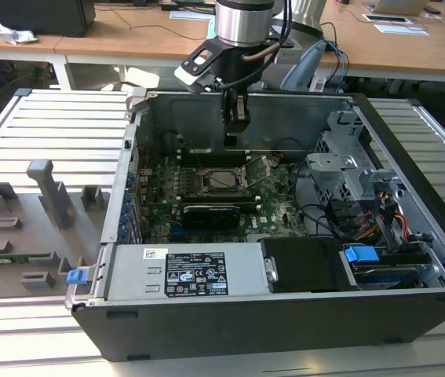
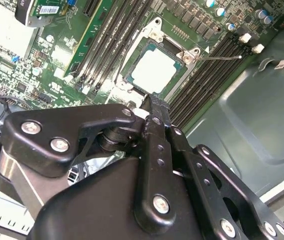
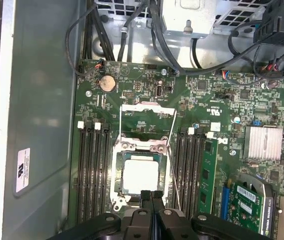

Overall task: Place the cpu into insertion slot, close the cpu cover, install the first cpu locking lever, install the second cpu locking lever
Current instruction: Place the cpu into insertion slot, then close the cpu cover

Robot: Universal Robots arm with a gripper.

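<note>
Now the closed pincer [image 3: 152,195] hangs at the edge of the metal cover [image 3: 140,146], holding nothing.
Its two fingers press together, tips just at one side of the cover, which is tilted open beside the cpu [image 3: 140,176] on the green board [image 3: 192,100]. Memory slots [image 3: 92,170] flank the socket closely on two sides. A thin wire lever [image 2: 222,57] angles out over one bank. Cables [image 3: 104,40] crowd the board's edge away from the pincer.
</note>
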